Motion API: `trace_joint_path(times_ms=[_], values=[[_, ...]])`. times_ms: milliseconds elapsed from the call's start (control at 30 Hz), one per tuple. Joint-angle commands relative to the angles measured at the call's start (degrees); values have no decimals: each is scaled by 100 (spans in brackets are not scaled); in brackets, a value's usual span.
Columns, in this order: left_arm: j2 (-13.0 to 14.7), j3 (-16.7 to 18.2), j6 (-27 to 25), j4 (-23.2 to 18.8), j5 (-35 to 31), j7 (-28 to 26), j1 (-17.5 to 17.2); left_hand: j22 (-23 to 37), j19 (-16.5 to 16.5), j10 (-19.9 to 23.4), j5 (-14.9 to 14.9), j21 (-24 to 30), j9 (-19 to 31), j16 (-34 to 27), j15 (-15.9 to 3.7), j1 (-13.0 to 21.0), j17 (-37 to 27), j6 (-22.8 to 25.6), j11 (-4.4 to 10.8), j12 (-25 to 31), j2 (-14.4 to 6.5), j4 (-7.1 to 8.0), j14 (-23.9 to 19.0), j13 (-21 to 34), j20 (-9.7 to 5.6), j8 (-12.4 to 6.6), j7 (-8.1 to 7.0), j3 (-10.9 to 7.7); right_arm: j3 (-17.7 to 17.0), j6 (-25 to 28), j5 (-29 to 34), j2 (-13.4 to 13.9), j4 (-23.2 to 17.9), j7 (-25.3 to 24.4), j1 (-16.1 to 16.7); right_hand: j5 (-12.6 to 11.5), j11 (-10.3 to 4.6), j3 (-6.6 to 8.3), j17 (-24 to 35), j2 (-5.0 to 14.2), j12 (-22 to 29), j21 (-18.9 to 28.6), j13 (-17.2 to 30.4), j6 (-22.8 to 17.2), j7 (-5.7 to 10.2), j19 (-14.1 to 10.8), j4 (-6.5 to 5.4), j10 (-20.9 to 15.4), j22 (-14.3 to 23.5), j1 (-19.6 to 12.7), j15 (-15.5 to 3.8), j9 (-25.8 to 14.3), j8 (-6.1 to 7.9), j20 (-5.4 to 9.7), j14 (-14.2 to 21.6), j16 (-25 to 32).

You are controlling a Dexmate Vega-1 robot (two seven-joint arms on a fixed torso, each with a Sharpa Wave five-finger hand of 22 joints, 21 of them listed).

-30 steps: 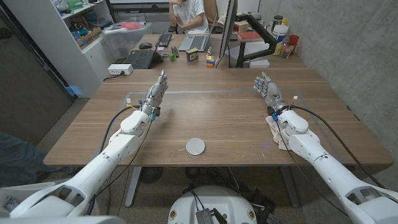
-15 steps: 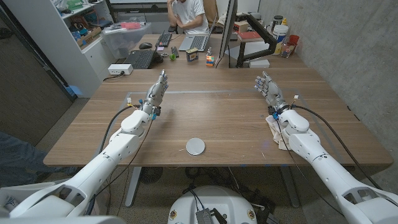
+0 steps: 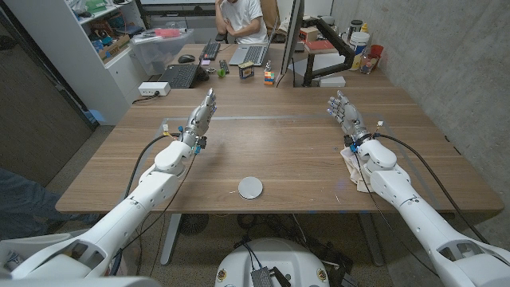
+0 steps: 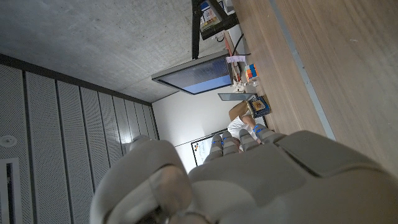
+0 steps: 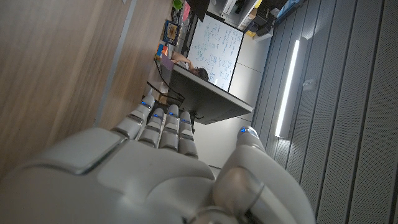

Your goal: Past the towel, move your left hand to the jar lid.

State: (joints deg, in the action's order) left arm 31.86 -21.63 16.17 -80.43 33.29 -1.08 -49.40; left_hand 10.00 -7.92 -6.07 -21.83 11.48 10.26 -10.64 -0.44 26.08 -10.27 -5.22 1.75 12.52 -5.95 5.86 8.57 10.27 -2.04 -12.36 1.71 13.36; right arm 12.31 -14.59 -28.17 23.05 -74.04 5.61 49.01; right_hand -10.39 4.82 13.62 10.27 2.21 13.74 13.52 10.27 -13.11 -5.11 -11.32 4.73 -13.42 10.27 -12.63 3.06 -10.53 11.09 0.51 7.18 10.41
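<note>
Both arms reach out over the wooden table [image 3: 279, 151]. The left hand [image 3: 201, 119] is raised above the left-centre of the table, fingers straight and pointing away from the robot, close together, gripping nothing. The right hand [image 3: 344, 113] mirrors it on the right side — fingers extended and slightly spread, nothing in them. The jar lid [image 3: 250, 187], a small pale round disc, lies flat near the front edge of the table, about midway between the two arms and well apart from the left hand, nearer the robot than either hand. The towel [image 3: 353, 169], a crumpled pale cloth, lies under the right forearm, partly hidden by it. In the left wrist view the back of the left hand [image 4: 249, 180] shows with the room beyond it and the table along one side; the right wrist view shows the right hand [image 5: 155, 168] the same way. Behind the table a person [image 3: 241, 17] sits at a laptop [image 3: 252, 54] — a keyboard [image 3: 180, 76] and a Rubik's cube [image 3: 269, 77] lie nearby.
</note>
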Motion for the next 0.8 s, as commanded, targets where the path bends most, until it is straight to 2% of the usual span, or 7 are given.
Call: trace_joint_path(times_ms=[33,467,800], values=[[284,59,71,-394,-230,-111,-208,25,-36,40,-35,10,15,-46,-4,72,-12,61,-7,-1,5,-15,-49,28,-210,14,15,17,-50,9,89,-18,-37,-36,5,-27,21,17,10,10,-20,-19,28,-53,11,-41,24,-40,20,-51,-33,-20,39,4,52,32],[476,180,420,-797,-493,-312,-598,26,-27,97,-35,10,16,-49,-7,122,-12,119,1,4,2,-40,-91,29,-181,12,-8,20,-18,91,137,-5,-1,-14,-45,-27,13,14,10,13,-23,-30,28,-62,27,-44,26,-55,20,-51,-32,-21,38,0,53,30],[509,244,639,-906,-680,-477,-797,26,-20,122,-35,10,17,-51,-22,161,-12,136,37,0,-1,-59,-122,30,-156,20,-32,21,8,72,164,-18,58,12,-99,-26,12,12,10,16,-26,-40,29,-64,33,-44,27,-64,20,-51,-24,-21,35,-1,58,30]])
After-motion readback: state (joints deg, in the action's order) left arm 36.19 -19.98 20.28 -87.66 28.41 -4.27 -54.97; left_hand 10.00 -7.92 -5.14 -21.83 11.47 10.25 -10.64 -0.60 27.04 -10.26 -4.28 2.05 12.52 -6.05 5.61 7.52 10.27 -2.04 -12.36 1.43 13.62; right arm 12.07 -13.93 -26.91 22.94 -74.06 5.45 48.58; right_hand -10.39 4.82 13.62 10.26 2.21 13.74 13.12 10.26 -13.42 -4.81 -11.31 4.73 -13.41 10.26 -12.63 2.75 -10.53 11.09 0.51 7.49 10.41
